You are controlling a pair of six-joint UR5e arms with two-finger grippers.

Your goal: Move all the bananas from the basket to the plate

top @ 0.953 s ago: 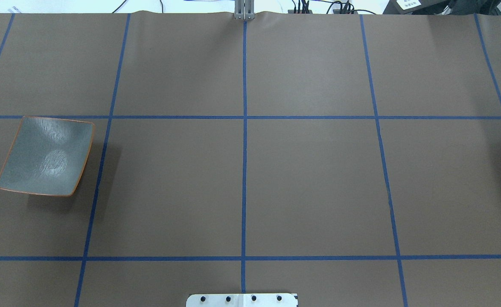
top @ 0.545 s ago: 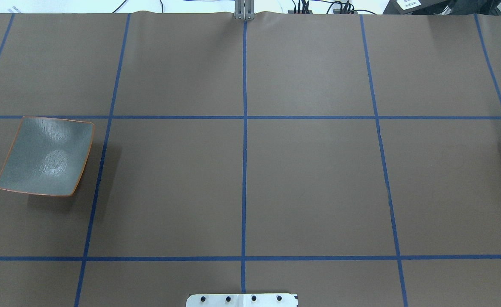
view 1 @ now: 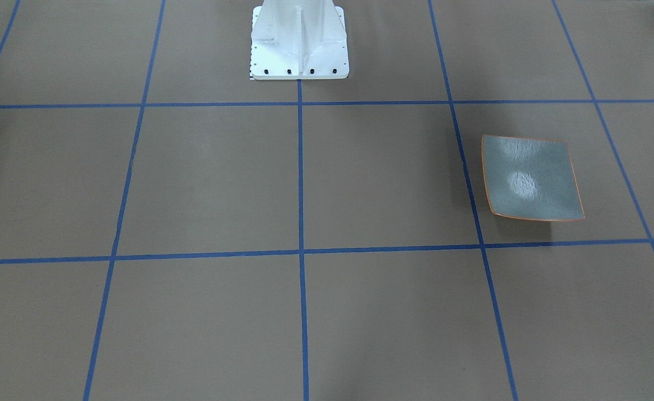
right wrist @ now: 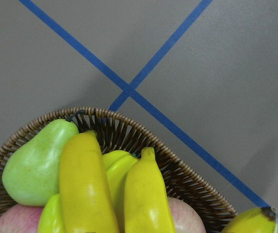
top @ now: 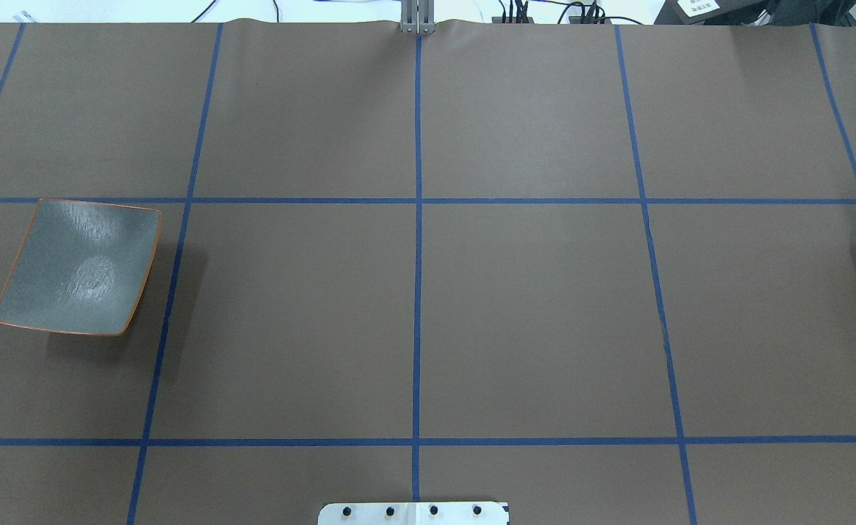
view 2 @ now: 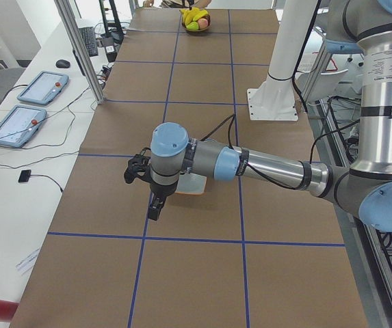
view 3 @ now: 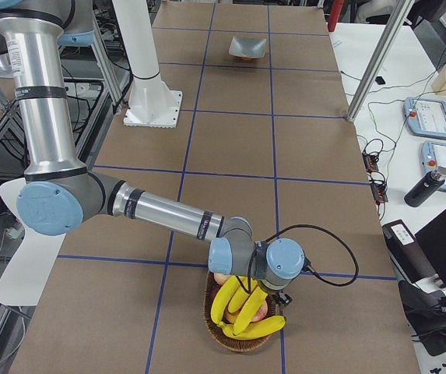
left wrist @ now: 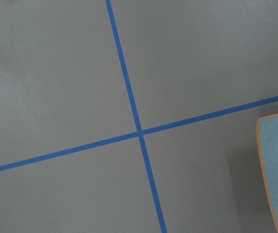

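Bright yellow, glossy, curved bananas (view 3: 238, 305) lie piled in a round brown wicker basket (right wrist: 182, 182) at the bottom centre of the right-side view. One banana's end sticks out over its rim. In the right wrist view two of the bananas stand side by side at lower centre, stem ends pointing up the frame. Another, dark-tipped, pokes in at the lower right corner.

A square, shallow plate (view 1: 530, 178) lies flat at the right of the front-facing view, at mid-height. It is grey-green and textured, with a thin orange rim and slightly raised corners. In the overhead view it sits at the left edge, and the basket at the far right edge.
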